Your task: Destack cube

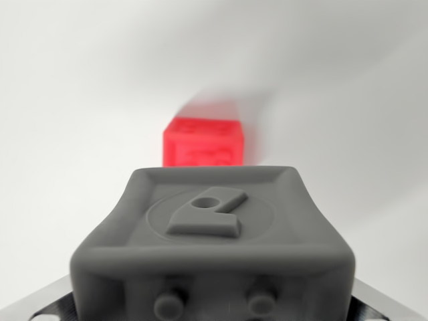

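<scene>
A grey cube [214,227] fills the lower half of the wrist view, very close to the camera. Its top face carries a raised mark inside a circle, and two round studs show on its near face. Dark metal parts of my gripper [214,311] show at the bottom left and bottom right corners, flanking the grey cube and pressed against its sides. Beyond it, a red cube [204,142] rests on the white surface, blurred and apart from the grey one. My fingertips are hidden by the grey cube.
A plain white surface [80,100] spreads around both cubes, with a soft grey shadow behind the red cube toward the wrist view's right.
</scene>
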Tool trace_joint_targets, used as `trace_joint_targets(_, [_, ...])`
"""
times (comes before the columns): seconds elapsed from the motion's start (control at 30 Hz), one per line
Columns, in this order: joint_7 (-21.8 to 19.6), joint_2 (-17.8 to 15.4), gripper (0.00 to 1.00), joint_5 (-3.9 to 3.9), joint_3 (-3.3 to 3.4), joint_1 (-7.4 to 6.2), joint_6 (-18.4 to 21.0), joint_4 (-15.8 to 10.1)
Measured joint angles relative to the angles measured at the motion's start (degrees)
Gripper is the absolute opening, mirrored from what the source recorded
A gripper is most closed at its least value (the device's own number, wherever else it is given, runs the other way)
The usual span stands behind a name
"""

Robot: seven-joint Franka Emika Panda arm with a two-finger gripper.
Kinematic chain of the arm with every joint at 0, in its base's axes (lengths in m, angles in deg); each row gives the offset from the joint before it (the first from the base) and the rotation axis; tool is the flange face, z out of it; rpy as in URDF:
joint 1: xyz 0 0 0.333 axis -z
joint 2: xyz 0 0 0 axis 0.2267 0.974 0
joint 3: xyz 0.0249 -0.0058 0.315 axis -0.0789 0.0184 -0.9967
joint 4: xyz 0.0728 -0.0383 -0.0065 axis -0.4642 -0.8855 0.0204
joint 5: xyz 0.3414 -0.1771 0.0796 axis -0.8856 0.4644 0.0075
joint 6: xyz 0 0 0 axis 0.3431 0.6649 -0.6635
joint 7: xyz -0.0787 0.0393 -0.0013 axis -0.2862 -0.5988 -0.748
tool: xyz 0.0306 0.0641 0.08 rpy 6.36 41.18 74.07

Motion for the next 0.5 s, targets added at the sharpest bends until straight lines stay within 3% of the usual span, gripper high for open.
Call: trace_joint_targets(0.5, [7.18, 2.82, 0.00, -0.21, 0.27, 2.31, -0.79, 2.02])
